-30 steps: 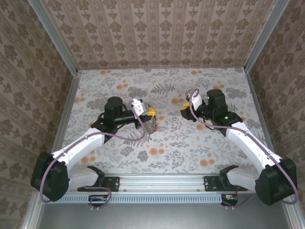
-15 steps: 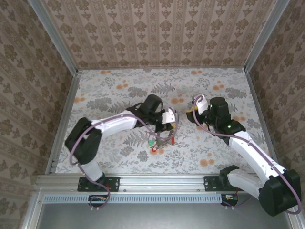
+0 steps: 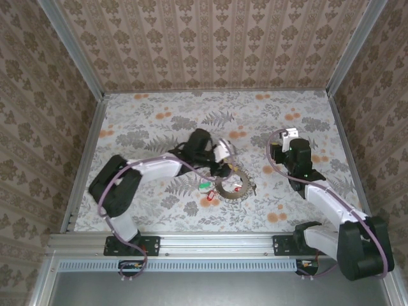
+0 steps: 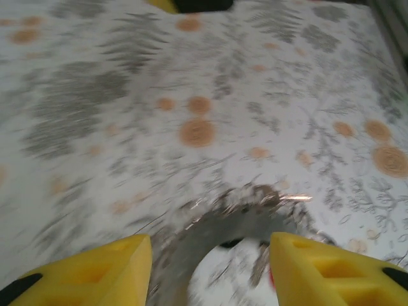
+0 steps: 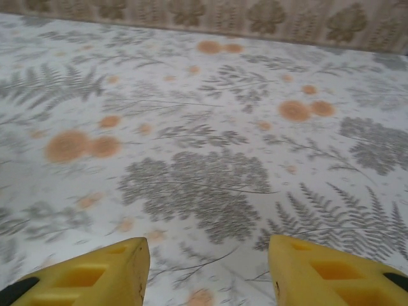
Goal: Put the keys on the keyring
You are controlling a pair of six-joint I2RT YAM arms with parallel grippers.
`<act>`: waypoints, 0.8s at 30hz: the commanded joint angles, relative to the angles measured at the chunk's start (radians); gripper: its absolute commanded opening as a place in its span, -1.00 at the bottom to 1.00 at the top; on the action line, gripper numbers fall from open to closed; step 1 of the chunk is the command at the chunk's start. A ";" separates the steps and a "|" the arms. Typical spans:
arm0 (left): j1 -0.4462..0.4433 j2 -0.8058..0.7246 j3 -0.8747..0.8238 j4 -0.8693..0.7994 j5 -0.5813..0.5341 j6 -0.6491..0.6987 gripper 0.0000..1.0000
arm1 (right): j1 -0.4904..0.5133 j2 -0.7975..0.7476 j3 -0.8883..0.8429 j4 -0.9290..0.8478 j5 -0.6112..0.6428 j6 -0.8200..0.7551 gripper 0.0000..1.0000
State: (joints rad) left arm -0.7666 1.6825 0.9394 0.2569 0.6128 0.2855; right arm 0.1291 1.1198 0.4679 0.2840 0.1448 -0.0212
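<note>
The keyring (image 3: 234,190), a large grey beaded ring, lies flat on the floral table near the middle. Tiny keys sit at it: a green tag (image 3: 204,186) and a red tag (image 3: 208,199) just left of it, another red tag (image 3: 237,187) inside it. My left gripper (image 3: 227,164) hovers just behind the ring. In the left wrist view its yellow fingers (image 4: 95,271) stand open, with the blurred keyring (image 4: 217,223) on the table between and beyond them, untouched. My right gripper (image 3: 280,141) is off to the right, open over bare table (image 5: 204,172).
Patterned walls enclose the table on three sides, with metal rails (image 3: 86,159) along the edges. The right arm's tip, a dark and yellow shape (image 4: 191,5), shows at the top edge of the left wrist view.
The left gripper has opened and let go of the keyring, which now lies on the table with the keys. The right arm has drawn back to the right and opened wider.
</note>
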 commanded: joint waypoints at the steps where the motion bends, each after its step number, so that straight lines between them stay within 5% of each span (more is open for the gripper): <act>1: 0.112 -0.187 -0.136 0.162 -0.157 -0.119 0.13 | -0.029 0.092 -0.051 0.263 0.047 -0.011 0.09; 7: 0.425 -0.483 -0.386 0.143 -0.496 -0.126 0.77 | -0.065 0.357 -0.068 0.545 -0.020 0.015 0.14; 12: 0.640 -0.522 -0.500 0.198 -0.507 -0.156 0.93 | -0.094 0.405 -0.157 0.746 -0.119 0.012 0.17; 18: 0.676 -0.354 -0.551 0.430 -0.497 -0.111 0.95 | -0.094 0.409 -0.078 0.610 0.019 0.067 0.33; 19: 0.681 -0.320 -0.560 0.489 -0.499 -0.101 0.97 | -0.094 0.411 -0.068 0.584 0.030 0.072 0.43; 20: 0.693 -0.294 -0.558 0.503 -0.494 -0.117 0.97 | -0.094 0.412 -0.076 0.601 0.032 0.071 0.94; 24: 0.793 -0.174 -0.608 0.701 -0.368 -0.194 0.99 | -0.092 0.410 -0.075 0.600 0.038 0.071 0.99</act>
State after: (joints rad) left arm -0.0288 1.4502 0.3695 0.7414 0.1596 0.1436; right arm 0.0380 1.5253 0.3809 0.8875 0.1425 0.0277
